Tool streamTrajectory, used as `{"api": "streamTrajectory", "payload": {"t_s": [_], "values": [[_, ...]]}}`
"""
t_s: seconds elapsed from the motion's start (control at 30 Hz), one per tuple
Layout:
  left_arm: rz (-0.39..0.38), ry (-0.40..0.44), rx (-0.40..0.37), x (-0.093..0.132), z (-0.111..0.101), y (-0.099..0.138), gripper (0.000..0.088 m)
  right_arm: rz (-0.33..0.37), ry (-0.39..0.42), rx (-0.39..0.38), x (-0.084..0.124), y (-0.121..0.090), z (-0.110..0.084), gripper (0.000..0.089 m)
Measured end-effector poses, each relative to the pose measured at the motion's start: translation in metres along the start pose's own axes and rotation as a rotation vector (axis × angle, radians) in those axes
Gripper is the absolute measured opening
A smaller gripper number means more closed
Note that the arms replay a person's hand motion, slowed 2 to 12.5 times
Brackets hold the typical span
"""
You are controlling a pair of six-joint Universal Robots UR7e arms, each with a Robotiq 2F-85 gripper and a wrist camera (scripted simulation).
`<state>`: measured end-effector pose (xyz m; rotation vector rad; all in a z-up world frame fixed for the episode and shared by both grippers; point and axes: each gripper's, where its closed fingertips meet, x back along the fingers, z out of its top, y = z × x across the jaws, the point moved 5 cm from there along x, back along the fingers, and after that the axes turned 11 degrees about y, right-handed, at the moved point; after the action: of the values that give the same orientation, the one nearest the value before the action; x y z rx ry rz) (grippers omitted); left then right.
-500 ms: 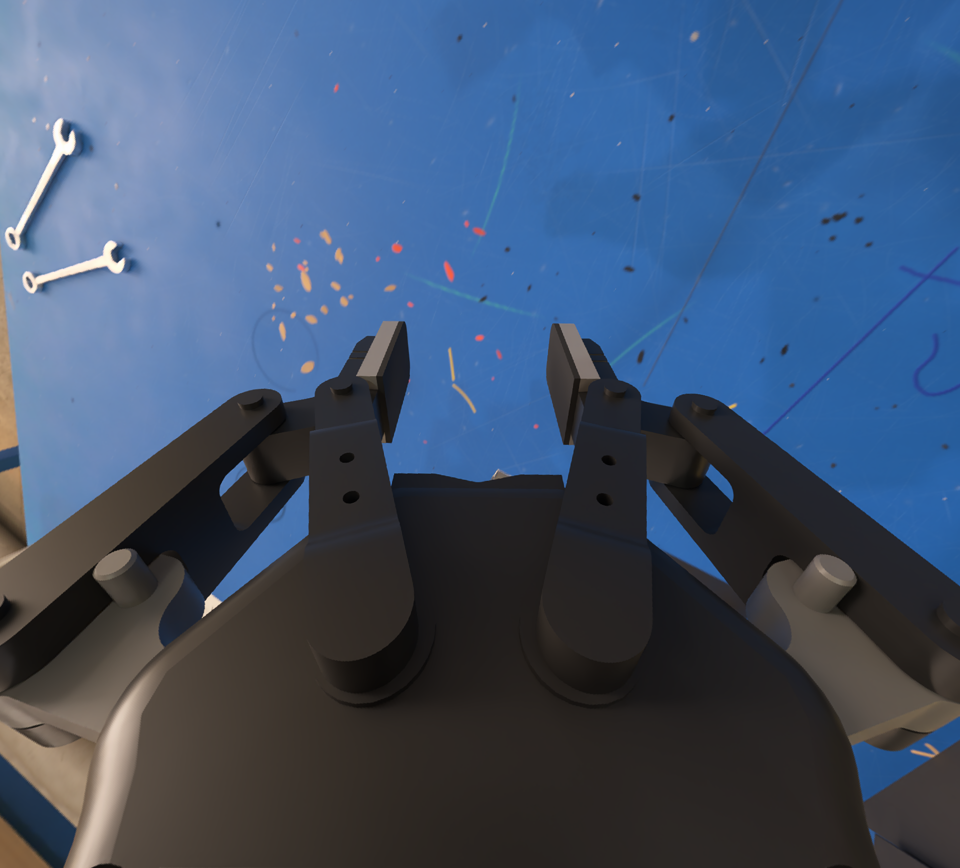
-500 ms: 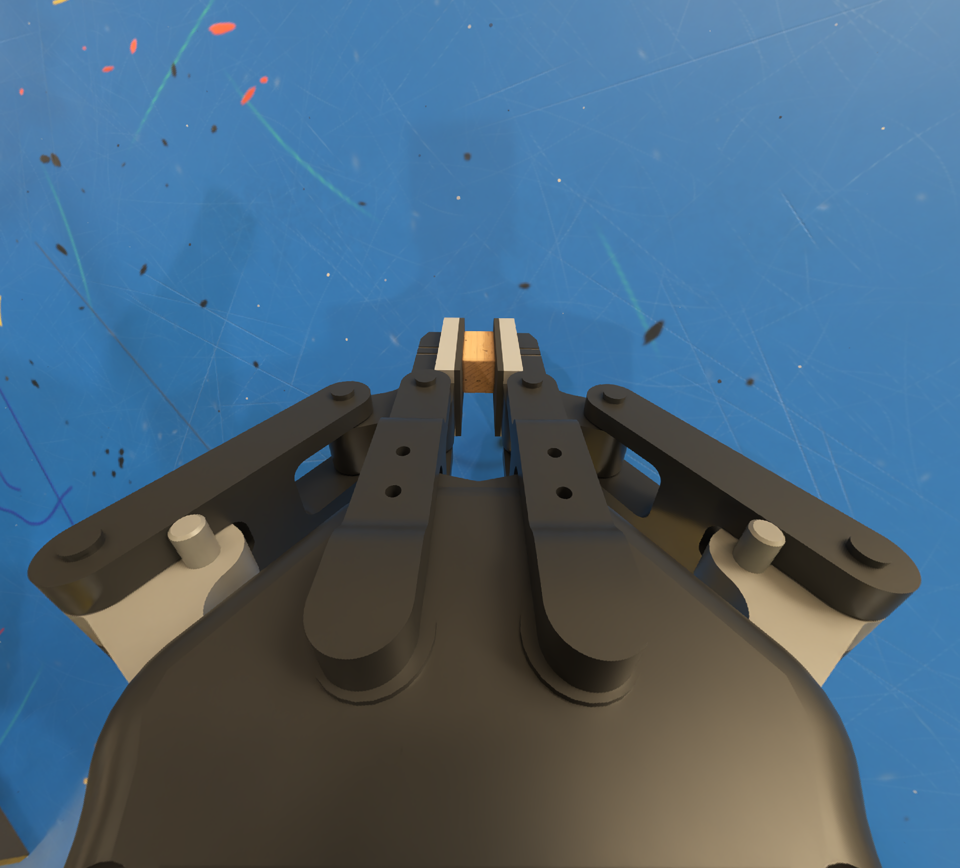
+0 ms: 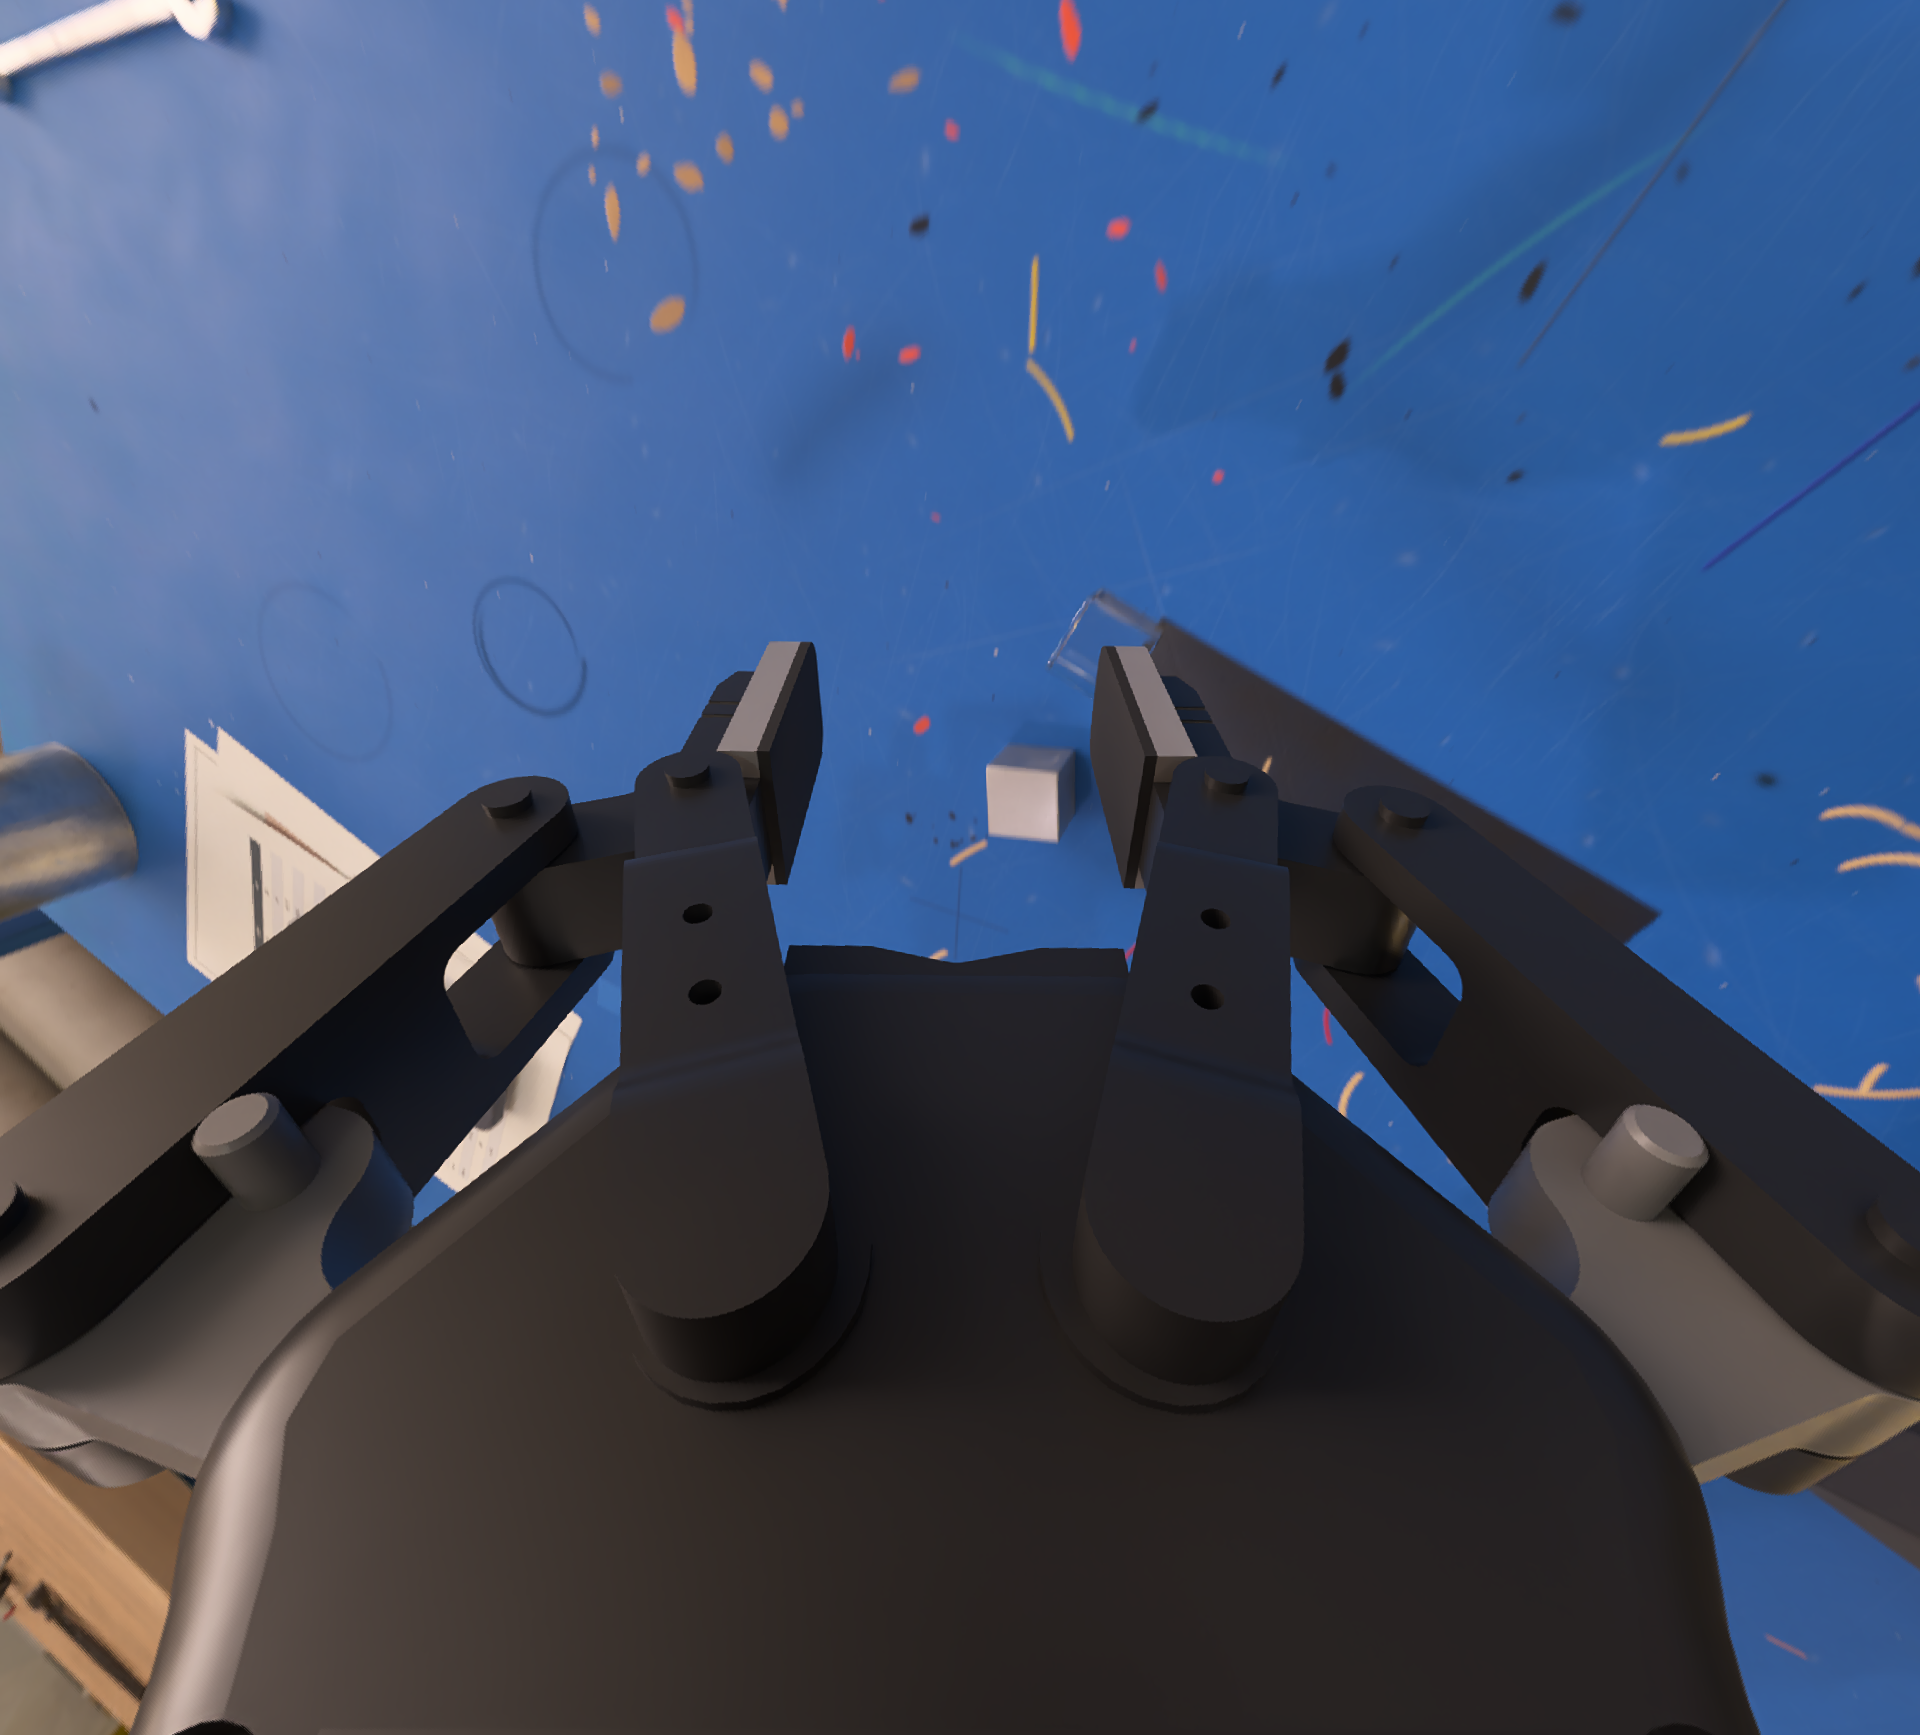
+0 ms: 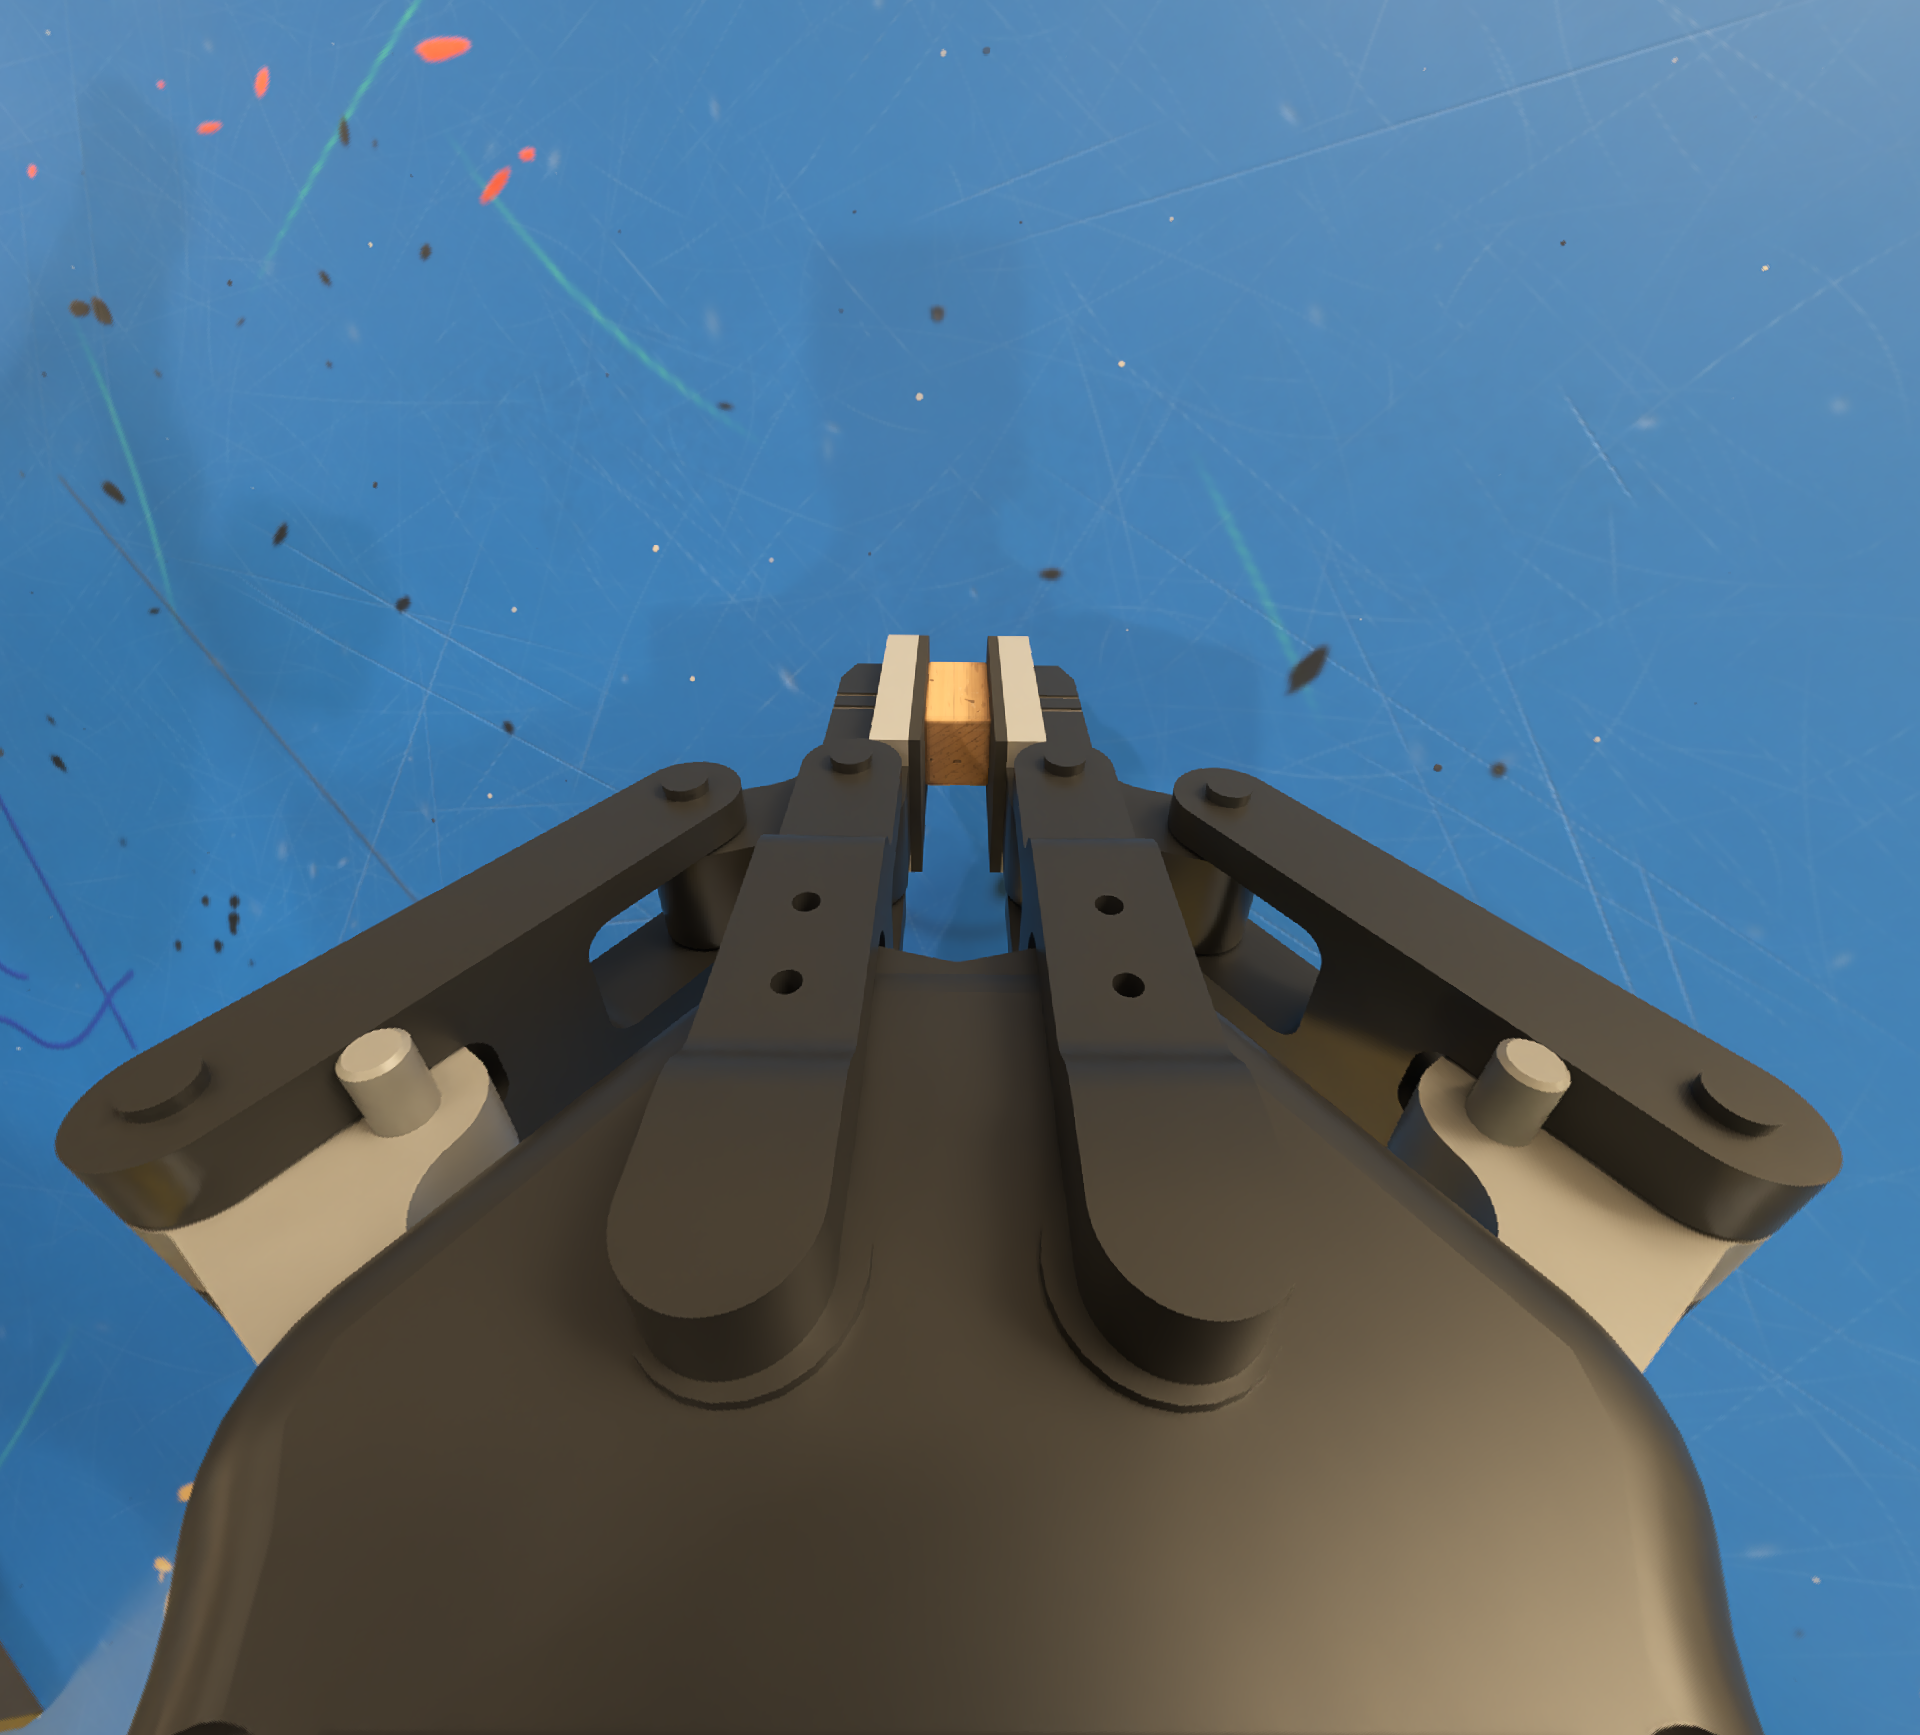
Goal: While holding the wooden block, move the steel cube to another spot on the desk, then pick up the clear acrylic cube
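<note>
Across the blue desk (image 3: 1455, 542) in the left wrist view, the scene has shifted since half a second ago: one white wrench (image 3: 114, 18) now sits at the upper left where two showed, papers (image 3: 260, 854) have come into sight at the left, and the left gripper (image 3: 956, 750), fingers spread and empty, now frames the steel cube (image 3: 1027, 792), with the clear acrylic cube (image 3: 1101, 636) just beyond beside a dark sheet (image 3: 1403, 812). Unchanged on the right, the right gripper (image 4: 956, 709) stays clamped on the wooden block (image 4: 956, 719) above bare desk.

Three cubes: steel cube (image 3: 1029, 792), acrylic cube (image 3: 1101, 636), wooden block (image 4: 956, 721); one wrench (image 3: 114, 18).
</note>
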<state>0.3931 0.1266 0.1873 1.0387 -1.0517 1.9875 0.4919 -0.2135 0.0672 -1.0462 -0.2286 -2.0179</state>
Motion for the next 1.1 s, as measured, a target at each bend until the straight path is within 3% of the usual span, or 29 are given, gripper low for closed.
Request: {"api": "streamTrajectory", "payload": {"t_s": [0.23,0.5,1.1], "values": [[-0.028,-0.096,0.049,-0.009,-0.043,-0.006,0.049,0.0,-0.002,0.0,0.0,0.0,0.0,0.0097],[-0.088,-0.165,0.073,-0.035,-0.072,-0.003,0.0496,-0.001,-0.001,0.006,-0.001,0.0,0.0,0.0097],[-0.242,-0.258,0.115,-0.08,-0.097,0.005,0.0438,-0.002,0.007,0.009,-0.001,-0.001,0.001,0.0097]]}}
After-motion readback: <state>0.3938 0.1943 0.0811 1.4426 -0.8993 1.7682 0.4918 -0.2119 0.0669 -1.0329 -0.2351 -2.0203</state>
